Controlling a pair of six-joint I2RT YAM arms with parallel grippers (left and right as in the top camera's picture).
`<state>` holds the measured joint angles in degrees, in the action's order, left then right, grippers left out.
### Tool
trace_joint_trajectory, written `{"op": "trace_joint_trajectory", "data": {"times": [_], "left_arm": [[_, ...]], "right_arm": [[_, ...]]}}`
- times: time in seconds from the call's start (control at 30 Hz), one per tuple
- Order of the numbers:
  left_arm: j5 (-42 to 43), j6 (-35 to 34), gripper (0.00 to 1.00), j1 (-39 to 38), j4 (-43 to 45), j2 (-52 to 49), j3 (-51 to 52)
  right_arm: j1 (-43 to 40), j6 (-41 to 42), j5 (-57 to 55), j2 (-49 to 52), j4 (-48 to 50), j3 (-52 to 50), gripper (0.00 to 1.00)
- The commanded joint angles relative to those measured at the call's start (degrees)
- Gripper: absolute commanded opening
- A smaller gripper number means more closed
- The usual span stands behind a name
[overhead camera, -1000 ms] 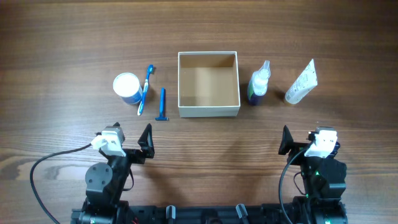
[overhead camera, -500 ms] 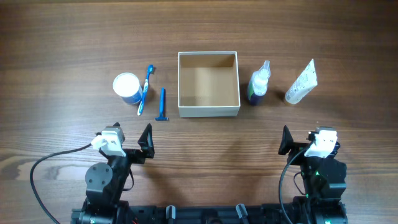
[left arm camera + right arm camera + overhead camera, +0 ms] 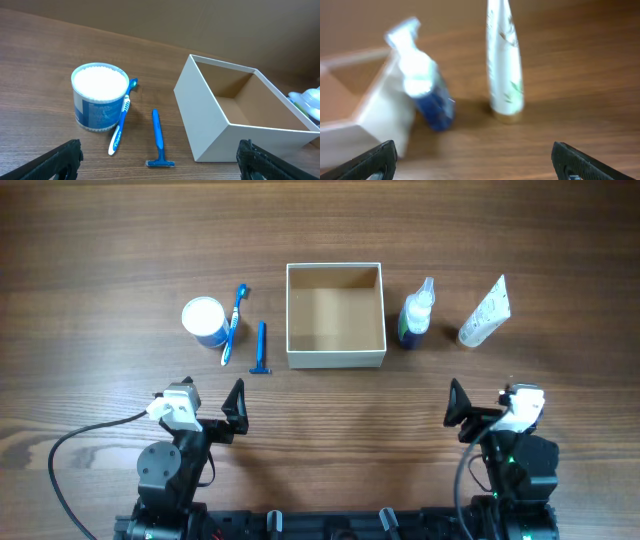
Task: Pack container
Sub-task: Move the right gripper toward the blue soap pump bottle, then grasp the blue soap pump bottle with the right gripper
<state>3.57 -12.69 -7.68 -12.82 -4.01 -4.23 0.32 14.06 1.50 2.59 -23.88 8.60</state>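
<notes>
The container (image 3: 335, 358) sits open-topped in the middle of the tabletop (image 3: 100, 240), its brown inside bare and nothing in it. The things to go in are laid out on both sides of it, probably so that each arm has its own share within reach. To its left are a blue razor (image 3: 261, 348) and a blue toothbrush (image 3: 232, 325) resting against a white-lidded jar (image 3: 203, 320). To its right are a spray bottle (image 3: 416, 313), just beside the wall, and a white tube (image 3: 484, 313) further out. The left fingers (image 3: 60, 162) are spread wide and hold nothing, low at the near edge and facing the razor and jar. The right fingers (image 3: 370, 162) are likewise apart and empty (that wrist view is blurred, though bottle and tube read clearly enough). Packing has not begun, I judge; the razor or the spray bottle looks the handiest first pick
</notes>
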Motion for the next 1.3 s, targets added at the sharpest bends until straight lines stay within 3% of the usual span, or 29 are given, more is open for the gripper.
{"op": "trace_joint_trajectory", "data": {"times": [0.0,0.1,0.23,0.4,0.6,0.9,1.13,1.27], "left_arm": [[0.68,0.90,1.00,0.50,0.22,0.42,0.33],[0.68,0.90,1.00,0.50,0.22,0.42,0.33],[0.68,0.90,1.00,0.52,0.22,0.42,0.33],[0.68,0.90,1.00,0.50,0.22,0.42,0.33],[0.68,0.90,1.00,0.50,0.22,0.42,0.33],[0.68,0.90,1.00,0.50,0.22,0.42,0.33],[0.68,0.90,1.00,0.50,0.22,0.42,0.33],[0.68,0.90,1.00,0.50,0.22,0.42,0.33]], "right_arm": [[-0.17,22.84,4.59,-0.83,0.31,-0.28,1.00],[-0.17,25.75,5.86,-0.83,1.90,-0.20,1.00],[-0.17,20.81,17.09,-0.63,9.22,0.63,0.99],[-0.17,16.92,18.53,6.03,5.90,10.47,1.00],[-0.17,3.34,14.58,25.44,-7.69,35.98,0.99],[-0.07,1.22,12.52,55.78,-27.47,73.64,1.00],[7.41,-0.81,6.34,70.97,-34.14,79.10,1.00],[14.03,1.79,-5.90,81.53,-36.39,79.10,1.00]]}}
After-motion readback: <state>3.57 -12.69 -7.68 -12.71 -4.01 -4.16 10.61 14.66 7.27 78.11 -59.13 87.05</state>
